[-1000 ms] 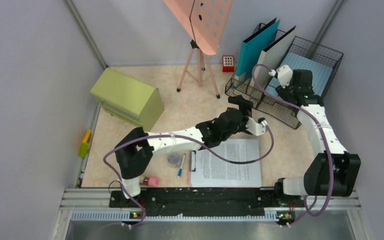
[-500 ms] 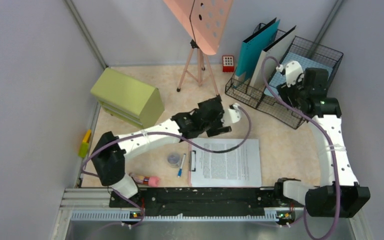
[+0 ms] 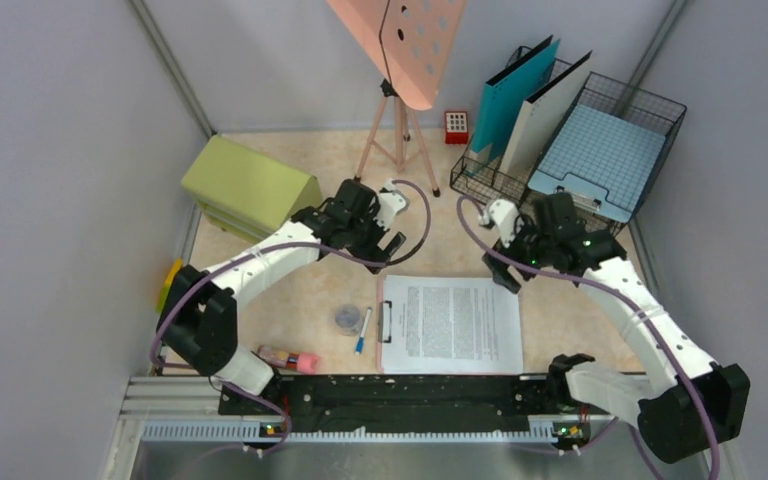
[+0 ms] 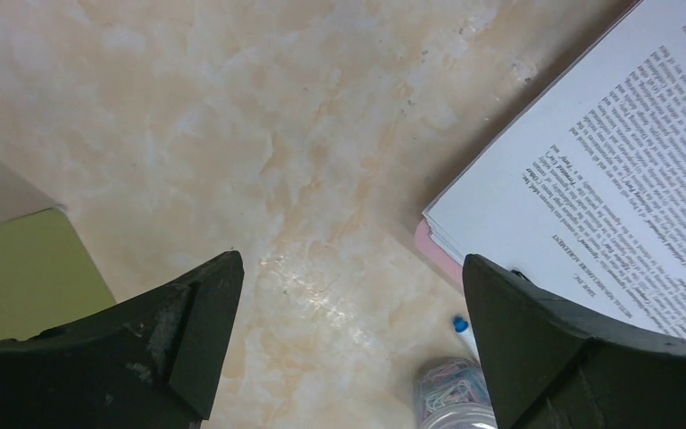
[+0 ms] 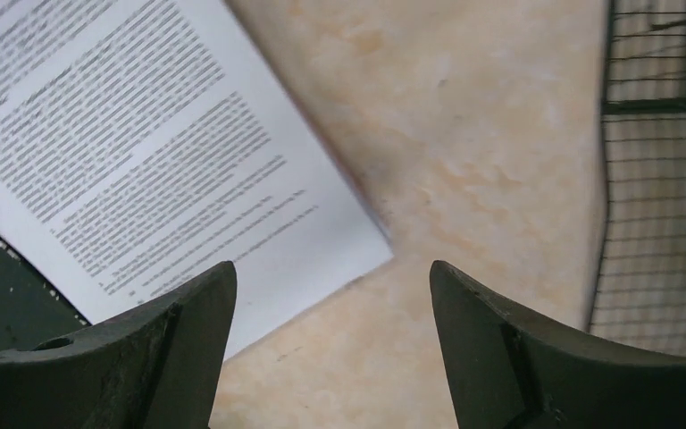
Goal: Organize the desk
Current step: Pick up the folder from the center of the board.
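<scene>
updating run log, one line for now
left claw open, empty | right claw open, empty | clipboard papers flat on desk

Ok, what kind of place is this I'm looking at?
Probably a mock office desk set up in a robot test cell: a clipboard of printed pages, a wire file rack holding folders, grey walls all round.

One desk (image 3: pixel 560 310) carried one green cabinet (image 3: pixel 253 197), one pink stand (image 3: pixel 397 120), one red box (image 3: pixel 456 126) and two wire baskets: one file rack (image 3: pixel 480 180) and one tray (image 3: pixel 660 115). The file rack held two folders, one teal folder (image 3: pixel 513 95) and one white folder (image 3: pixel 550 110), and the tray held one blue pad (image 3: pixel 605 155). Toward the front lay one clipboard (image 3: pixel 455 325), one pen (image 3: pixel 362 331), one jar (image 3: pixel 346 319) of paper clips, one pink-capped tube (image 3: pixel 295 359) and, at the left edge, one yellow-green item (image 3: pixel 170 287).
</scene>
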You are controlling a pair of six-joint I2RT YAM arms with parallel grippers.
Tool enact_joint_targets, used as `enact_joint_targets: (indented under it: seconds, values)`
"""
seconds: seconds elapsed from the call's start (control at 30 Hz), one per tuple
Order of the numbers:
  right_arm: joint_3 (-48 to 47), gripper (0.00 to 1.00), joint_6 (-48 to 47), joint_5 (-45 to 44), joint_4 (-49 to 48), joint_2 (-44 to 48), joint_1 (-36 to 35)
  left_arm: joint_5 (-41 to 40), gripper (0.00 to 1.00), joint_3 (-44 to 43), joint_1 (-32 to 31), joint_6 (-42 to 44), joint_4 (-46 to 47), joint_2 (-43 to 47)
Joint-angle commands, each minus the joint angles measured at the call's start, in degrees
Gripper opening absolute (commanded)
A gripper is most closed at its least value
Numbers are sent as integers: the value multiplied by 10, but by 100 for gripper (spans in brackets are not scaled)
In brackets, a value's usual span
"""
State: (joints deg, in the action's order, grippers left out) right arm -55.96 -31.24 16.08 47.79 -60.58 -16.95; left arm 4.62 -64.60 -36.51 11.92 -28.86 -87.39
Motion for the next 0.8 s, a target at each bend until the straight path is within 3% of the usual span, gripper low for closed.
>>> enact_joint_targets:
  seconds: [0.0, 0.13, 0.77]
  values:
    - [71, 79, 11, 19, -83, 2, -56, 110, 99, -22, 42, -50, -23, -18]
    - [125, 78, 12, 25, -132, -10, -65, 154, 99, -60, 56, -56, -81, -83]
    - [204, 75, 0, 20, -187, -36, -66, 311, 92, -50, 68, -81, -89, -204]
